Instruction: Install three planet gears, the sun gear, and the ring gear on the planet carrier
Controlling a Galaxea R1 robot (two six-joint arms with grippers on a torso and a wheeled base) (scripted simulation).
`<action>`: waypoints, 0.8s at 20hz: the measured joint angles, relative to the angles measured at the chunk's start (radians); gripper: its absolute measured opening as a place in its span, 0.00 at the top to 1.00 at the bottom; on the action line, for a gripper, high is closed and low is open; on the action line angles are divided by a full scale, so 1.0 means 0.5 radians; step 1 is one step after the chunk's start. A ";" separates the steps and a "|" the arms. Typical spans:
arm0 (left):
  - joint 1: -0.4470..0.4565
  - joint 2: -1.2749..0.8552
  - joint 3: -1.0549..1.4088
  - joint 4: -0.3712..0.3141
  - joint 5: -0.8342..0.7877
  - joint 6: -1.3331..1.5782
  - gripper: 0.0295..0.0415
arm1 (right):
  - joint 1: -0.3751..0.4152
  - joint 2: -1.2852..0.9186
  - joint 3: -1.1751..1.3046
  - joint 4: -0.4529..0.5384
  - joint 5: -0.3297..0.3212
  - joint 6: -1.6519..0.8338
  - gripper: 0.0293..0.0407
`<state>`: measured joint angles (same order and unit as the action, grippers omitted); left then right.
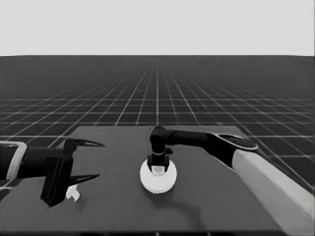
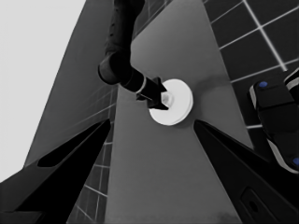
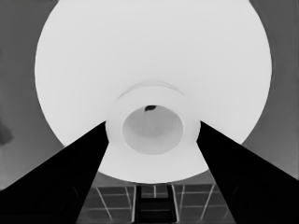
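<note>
The larger round part (image 1: 158,178) lay flat near the middle of the table (image 1: 206,196), its broad face upward and its axis standing vertical; being round, it showed no long axis across the surface. A raised hub (image 3: 152,128) with a central hole stood at its middle and pointed straight up. No smaller round part and no gears were visible; only this one disc showed at that position. The right gripper (image 1: 159,166) was directly above the disc, reaching in from the right side of the table and pointing down, its fingers (image 3: 70,182) set apart on either side of the hub; the hub was seen gripped between the two fingers in the right wrist view. The left gripper (image 1: 91,160) was parked over the table's left end, fingers spread wide and holding nothing. A thin white piece (image 1: 73,193) lay on the table just beneath it, not gripped. In the left wrist view dark machinery with small blue lights (image 2: 275,121) showed past the table's edge. No brand, label or legible writing appeared on any part, gripper or surface
</note>
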<state>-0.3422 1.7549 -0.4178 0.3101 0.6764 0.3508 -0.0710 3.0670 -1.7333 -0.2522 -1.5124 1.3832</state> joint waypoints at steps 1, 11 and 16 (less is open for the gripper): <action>0.000 0.000 0.000 0.000 0.000 0.000 0.25 | 0.000 0.000 0.000 0.000 0.000 0.017 0.51; 0.000 0.000 0.000 0.000 0.000 0.000 0.25 | -0.020 -0.002 -0.003 0.000 0.000 0.191 0.51; 0.000 0.000 0.000 0.000 0.000 0.000 0.25 | -0.023 -0.002 -0.004 0.000 0.000 0.279 0.51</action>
<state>-0.3422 1.7549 -0.4178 0.3101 0.6764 0.3508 -0.0825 3.0658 -1.7351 -0.2523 -1.5124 1.5225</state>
